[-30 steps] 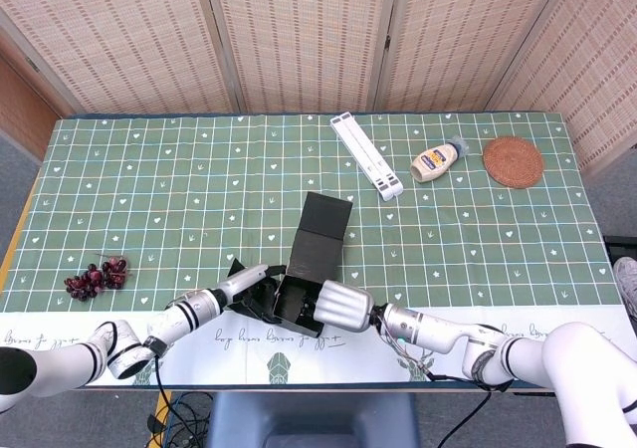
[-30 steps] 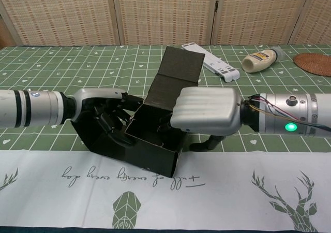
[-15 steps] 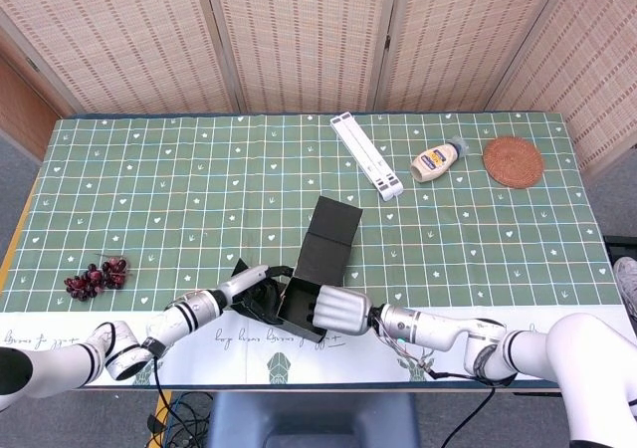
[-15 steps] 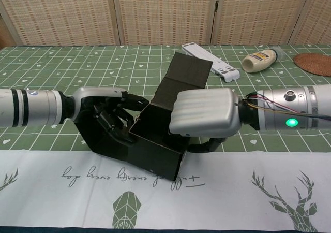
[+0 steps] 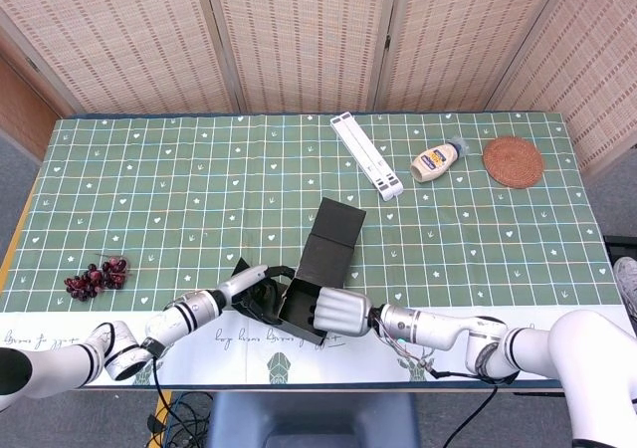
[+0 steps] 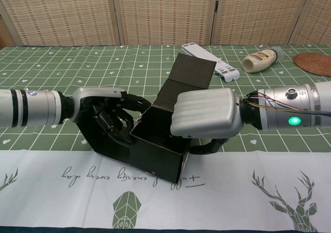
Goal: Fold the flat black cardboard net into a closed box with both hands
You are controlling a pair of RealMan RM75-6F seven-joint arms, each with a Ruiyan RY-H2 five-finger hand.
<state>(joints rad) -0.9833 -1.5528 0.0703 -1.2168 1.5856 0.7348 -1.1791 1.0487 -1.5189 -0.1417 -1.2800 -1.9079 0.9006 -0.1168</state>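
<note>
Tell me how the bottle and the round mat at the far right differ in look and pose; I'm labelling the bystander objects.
The bottle is cream-coloured with a yellow label and lies on its side; the round mat is reddish-brown, woven and lies flat. The bottle is long and rounded, the mat a thin disc. The mat sits nearer the table's right edge than the bottle. Both rest on the green tablecloth, apart from each other and from the box.
</note>
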